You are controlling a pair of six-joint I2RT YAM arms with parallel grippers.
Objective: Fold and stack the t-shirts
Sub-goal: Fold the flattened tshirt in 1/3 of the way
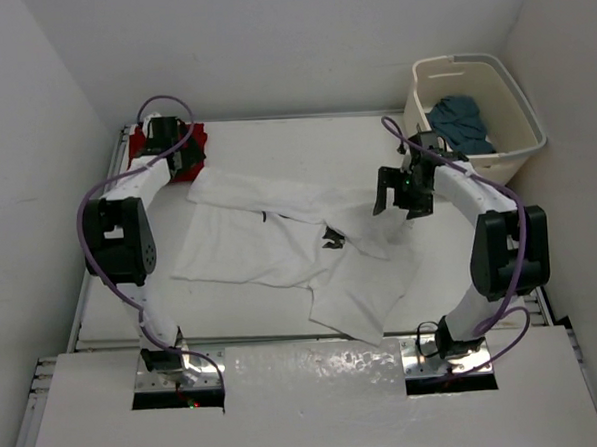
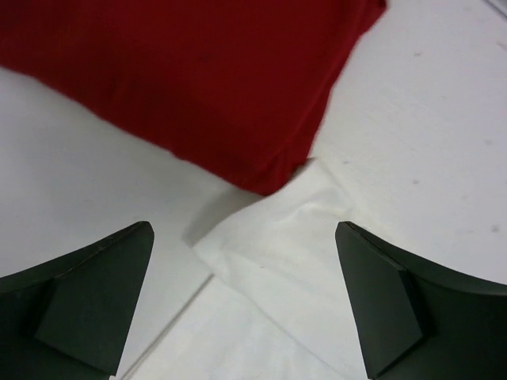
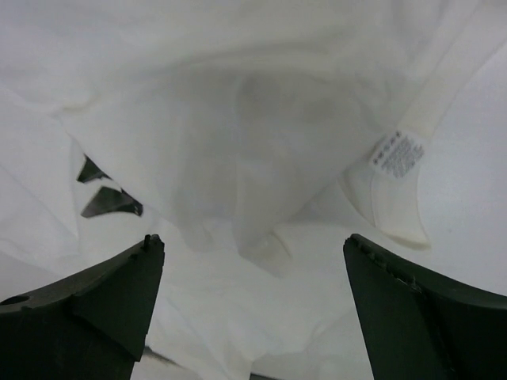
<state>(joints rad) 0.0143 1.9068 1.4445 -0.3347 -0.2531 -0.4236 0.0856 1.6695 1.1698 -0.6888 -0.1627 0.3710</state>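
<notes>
A white t-shirt [image 1: 280,244] lies spread and rumpled across the middle of the table, a small dark print [image 1: 331,239] showing near its centre. A folded deep red t-shirt [image 1: 196,144] sits at the back left corner. A teal-blue t-shirt [image 1: 460,123] lies bunched in the basket. My left gripper [image 1: 178,158] hangs open over the white shirt's back-left corner [image 2: 277,245], right beside the red shirt [image 2: 182,71], with nothing between its fingers [image 2: 95,293]. My right gripper [image 1: 399,200] stands open above the white shirt's right side [image 3: 238,134], near its neck label [image 3: 398,154].
A cream laundry basket [image 1: 519,122] stands at the back right corner, just behind the right arm. White walls close in the table on the left, back and right. A raised frame [image 1: 91,284] runs along the table's left edge.
</notes>
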